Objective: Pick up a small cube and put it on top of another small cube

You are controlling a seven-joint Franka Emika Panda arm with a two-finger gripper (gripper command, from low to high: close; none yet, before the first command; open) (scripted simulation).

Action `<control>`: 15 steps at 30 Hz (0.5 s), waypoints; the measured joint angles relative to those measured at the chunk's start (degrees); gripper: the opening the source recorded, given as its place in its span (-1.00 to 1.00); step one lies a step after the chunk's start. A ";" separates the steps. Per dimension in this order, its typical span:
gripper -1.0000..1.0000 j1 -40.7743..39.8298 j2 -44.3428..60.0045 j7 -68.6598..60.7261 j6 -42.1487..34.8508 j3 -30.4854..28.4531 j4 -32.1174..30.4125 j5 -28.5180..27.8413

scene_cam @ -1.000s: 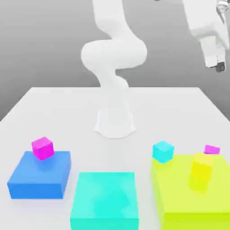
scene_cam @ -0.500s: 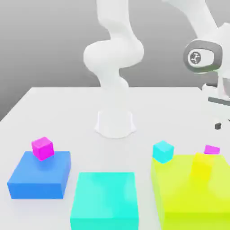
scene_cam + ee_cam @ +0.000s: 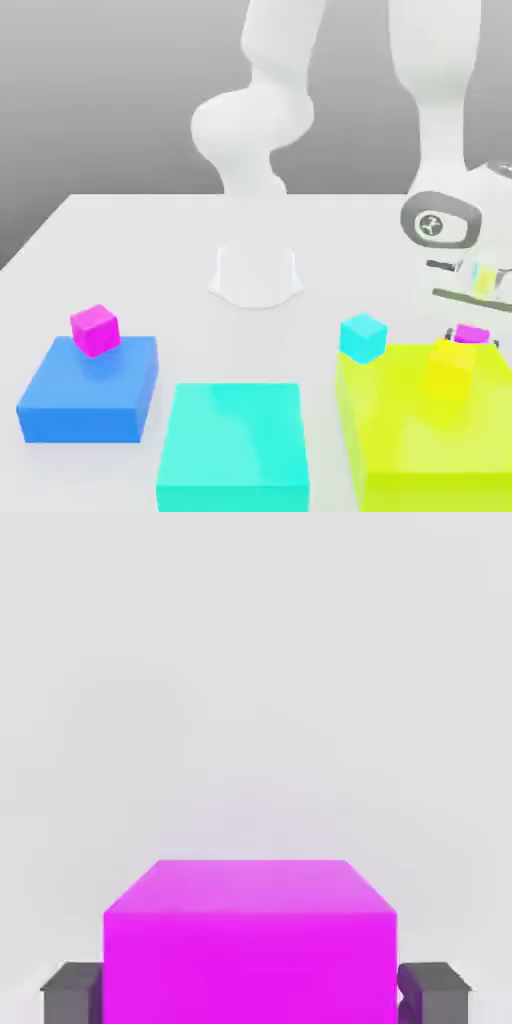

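Magenta fills the hand view, where a small cube (image 3: 250,942) sits squarely between the two dark grey fingertips (image 3: 72,992) of the gripper (image 3: 250,997), one pad pressed to each side face. The jaws are drawn in as far as the cube's width allows and have hold of it.

In the exterior view the same cube (image 3: 472,334) rests on the white table (image 3: 150,250) just behind the big yellow-green block (image 3: 430,440), with the white hand low over it and a small yellow cube (image 3: 450,368) standing on that block just in front of it.

The move to come turns on one bearing. From the held cube, the second magenta cube (image 3: 95,330) lies at about 9 o'clock across the exterior view, well apart, perched on the back edge of the big blue block (image 3: 90,395). Between the two stand a small cyan cube (image 3: 363,337) and, nearer the camera, the big cyan block (image 3: 232,445). The target's top sits at much the same height in the picture as the cube now gripped, though it rides on a raised block.

By this reading the grasp is made but the lift is not. The carry would likely need to rise first, clearing the small cyan cube, then cross toward 9 o'clock. A square descent looks essential; any offset could tip the top cube off.
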 joint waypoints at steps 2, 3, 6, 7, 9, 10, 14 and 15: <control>-1.00 0.35 0.74 0.20 0.55 -0.42 0.15 -0.30; -1.00 0.06 0.09 -0.02 0.06 -0.06 0.02 -0.01; -1.00 -1.46 -4.90 -2.34 -3.86 2.18 -1.00 3.09; -1.00 -2.08 -6.90 -3.22 -5.47 3.06 -1.39 4.25; -1.00 -2.39 -10.97 -5.18 -8.73 3.81 -2.13 6.69; -1.00 -3.03 -12.52 -6.89 -10.56 3.46 -1.86 7.06; -1.00 -8.47 -17.57 -16.21 -18.23 0.73 0.85 7.36; -1.00 -9.84 -18.79 -18.80 -20.16 0.20 1.60 7.57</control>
